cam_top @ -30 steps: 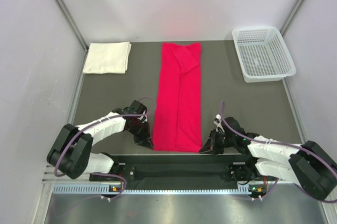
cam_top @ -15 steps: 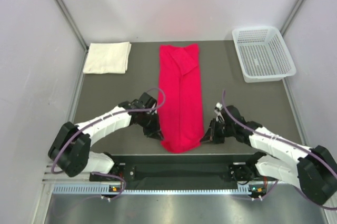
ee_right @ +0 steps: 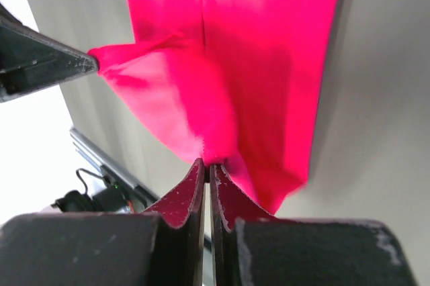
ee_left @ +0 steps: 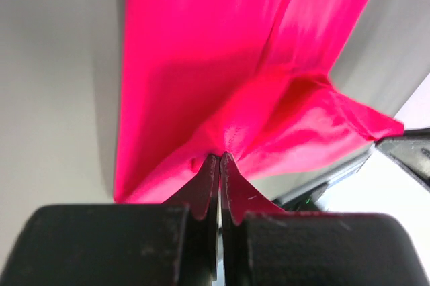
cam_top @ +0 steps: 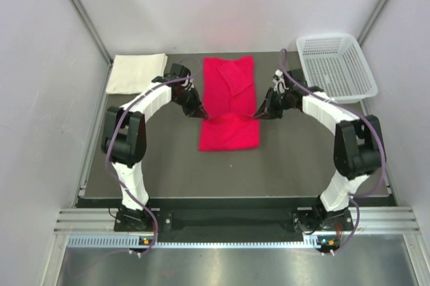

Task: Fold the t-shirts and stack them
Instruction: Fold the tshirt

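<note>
A grey table (cam_top: 154,165) sits inside a booth of plain white walls, with both arms bolted at its near edge and stretched out towards the middle. There the red t-shirt (cam_top: 228,91) lies as a narrow strip running away from the arms, its near part doubled over on itself. The left fingers (cam_top: 200,113) are squeezed together on one corner of the raised edge at the strip's left side. The right fingers (cam_top: 261,113) are squeezed together on the opposite corner at its right side. In both wrist views the red cloth bunches into a tight pleat right at the pinched tips. Further back, the cream t-shirt (cam_top: 136,73) rests folded in the far left corner. A white mesh basket (cam_top: 336,68) stands in the far right corner.
</note>
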`<action>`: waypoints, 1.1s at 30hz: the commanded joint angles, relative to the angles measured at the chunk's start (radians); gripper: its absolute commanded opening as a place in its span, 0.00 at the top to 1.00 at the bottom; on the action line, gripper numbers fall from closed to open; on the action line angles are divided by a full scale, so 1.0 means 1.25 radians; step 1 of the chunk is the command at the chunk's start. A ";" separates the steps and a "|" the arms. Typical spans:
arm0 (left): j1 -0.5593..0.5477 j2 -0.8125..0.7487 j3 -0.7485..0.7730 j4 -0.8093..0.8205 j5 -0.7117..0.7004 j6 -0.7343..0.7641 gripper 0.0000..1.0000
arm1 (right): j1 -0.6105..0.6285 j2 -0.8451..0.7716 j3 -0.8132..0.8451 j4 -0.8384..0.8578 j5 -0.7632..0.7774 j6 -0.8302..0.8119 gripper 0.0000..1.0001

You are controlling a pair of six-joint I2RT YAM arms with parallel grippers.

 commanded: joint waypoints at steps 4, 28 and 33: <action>0.050 0.141 0.202 -0.031 0.056 0.007 1.00 | -0.051 0.180 0.253 -0.098 -0.071 -0.079 1.00; 0.111 0.319 0.385 -0.009 0.117 -0.038 1.00 | -0.108 0.435 0.511 -0.123 -0.179 -0.080 1.00; 0.120 0.337 0.400 -0.022 0.110 -0.033 1.00 | -0.118 0.465 0.539 -0.119 -0.189 -0.073 0.93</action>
